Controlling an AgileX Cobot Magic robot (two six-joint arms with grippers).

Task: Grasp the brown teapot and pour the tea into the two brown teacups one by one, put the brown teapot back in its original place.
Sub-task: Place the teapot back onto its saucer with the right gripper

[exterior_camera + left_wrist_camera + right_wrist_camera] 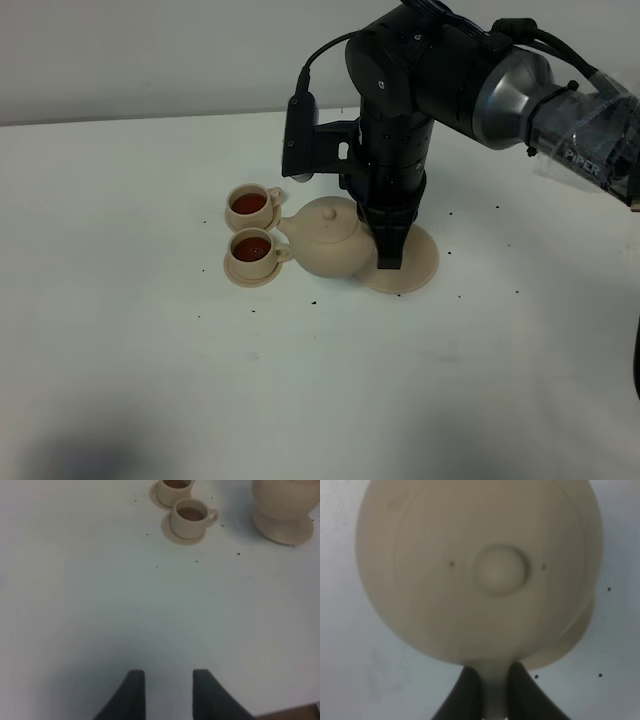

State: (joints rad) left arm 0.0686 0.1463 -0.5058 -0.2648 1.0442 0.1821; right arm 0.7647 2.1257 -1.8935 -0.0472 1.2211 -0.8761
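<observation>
Looking down from the high camera, the right arm reaches across a white bench [120,380] and its claw [388,250] points straight down at the handle side of the teapot [325,238]. The pot is held up near the middle, spout toward the left, over the left part of a wide saucer [415,265], most of which shows bare to its right. Two cups stand just left of the spout, each on a small saucer and each holding dark tea: the far cup [248,205] and the near cup [252,248]. Dark specks dot the bench.

From the left wrist, the left claw [164,690] hangs over bare bench with fingers drawn in and nothing between them; both cups and the teapot lie well beyond it.

From the right wrist, the claw is clamped on the teapot's handle [495,695], the round lid knob [499,570] straight ahead.
</observation>
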